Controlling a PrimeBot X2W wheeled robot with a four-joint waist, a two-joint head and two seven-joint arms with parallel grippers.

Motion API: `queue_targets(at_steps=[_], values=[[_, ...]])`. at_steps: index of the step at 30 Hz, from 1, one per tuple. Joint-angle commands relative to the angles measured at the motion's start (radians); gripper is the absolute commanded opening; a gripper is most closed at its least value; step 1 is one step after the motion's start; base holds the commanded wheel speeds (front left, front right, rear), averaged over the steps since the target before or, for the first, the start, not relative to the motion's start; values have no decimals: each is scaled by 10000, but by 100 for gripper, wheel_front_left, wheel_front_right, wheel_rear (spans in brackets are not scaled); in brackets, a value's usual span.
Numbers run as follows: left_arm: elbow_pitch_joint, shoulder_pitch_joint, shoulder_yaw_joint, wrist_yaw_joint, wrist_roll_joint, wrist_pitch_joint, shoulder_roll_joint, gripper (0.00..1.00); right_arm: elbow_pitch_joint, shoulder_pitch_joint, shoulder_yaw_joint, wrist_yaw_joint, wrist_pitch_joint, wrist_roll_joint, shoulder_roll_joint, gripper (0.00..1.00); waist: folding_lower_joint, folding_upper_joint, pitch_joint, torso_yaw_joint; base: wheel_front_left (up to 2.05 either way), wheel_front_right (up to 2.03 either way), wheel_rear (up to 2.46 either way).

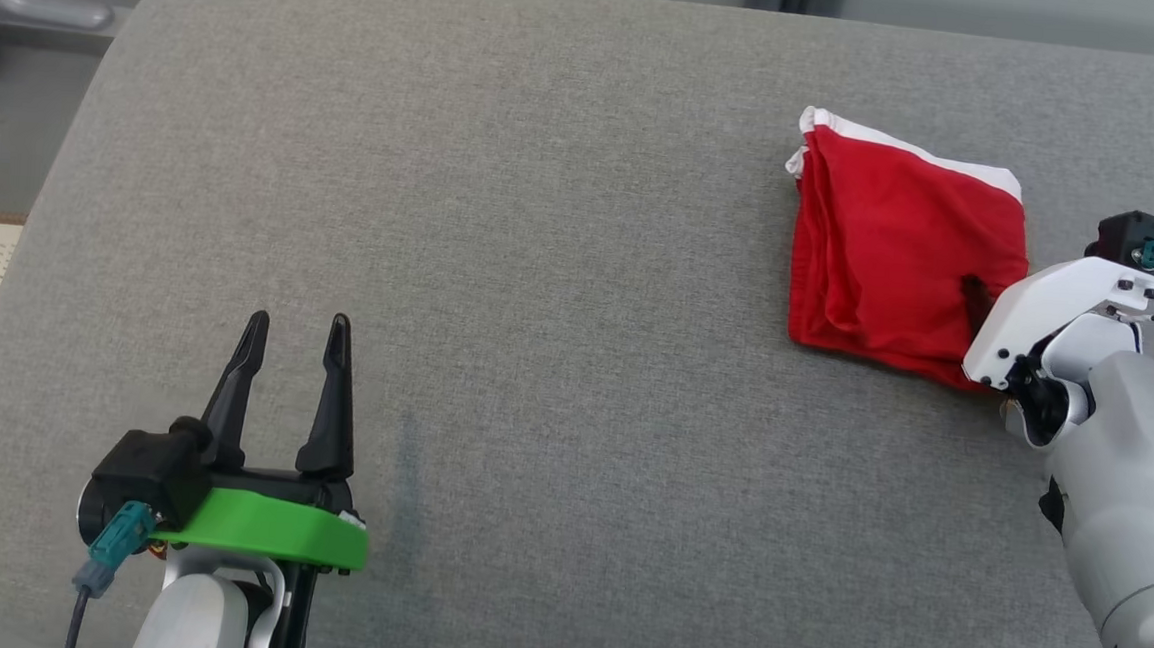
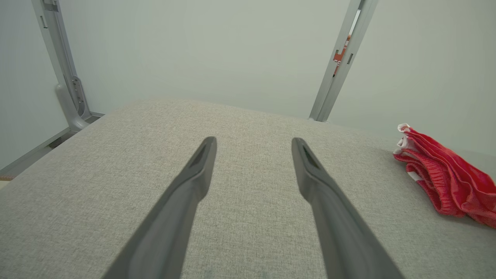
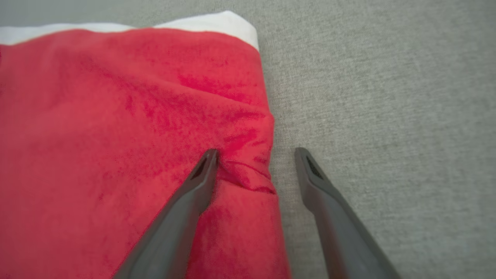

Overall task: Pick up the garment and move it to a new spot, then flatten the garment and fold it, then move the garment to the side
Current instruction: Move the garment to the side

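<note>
The folded red garment (image 1: 892,253) with white trim is lying at about 2 o'clock on the grey cushion (image 1: 541,262). The right claw (image 3: 255,155) is straddling its edge, spread wide, with one finger touching the cloth and the other over bare cushion. The left claw (image 1: 296,327) is hovering at 7 o'clock, also spread and well apart from the garment.

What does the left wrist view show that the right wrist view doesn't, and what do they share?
Left wrist view's own: the left gripper, its dark fingers open above the grey woven cushion, and grey metal frame posts before a pale wall. Right wrist view's own: the right gripper, open, one fingertip on the red folded cloth garment near its edge, the other over bare cushion. Shared: the garment with its white trim, and the cushion.
</note>
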Motion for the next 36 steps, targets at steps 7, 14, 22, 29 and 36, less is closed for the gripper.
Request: queue_targets(at_steps=[7, 14, 22, 29, 36], values=[[62, 79, 182, -25, -51, -24, -29, 100, 504, -364, 749, -3, 158, -927, 156, 0, 0, 0, -45, 26, 0, 0, 0], [17, 458, 414, -25, 11, -24, -8, 100, -169, -843, 2087, -3, 577, -904, 47, 0, 0, 0, -631, -1006, 0, 0, 0], [-142, 703, 595, -25, 88, -24, 61, 100, -2282, -832, 4025, -6, 2336, 987, -768, 0, 0, 0, -855, -2456, 0, 0, 0], [-191, 641, 473, -25, 110, -24, 82, 100, -4210, -222, 4626, -4, 3510, 2183, -2424, 0, 0, 0, -810, -3215, 0, 0, 0], [-189, 532, 489, -25, 55, -24, 163, 100, -5057, 204, 4334, -4, 3498, 1366, -3753, 0, 0, 0, -568, -3686, 0, 0, 0]])
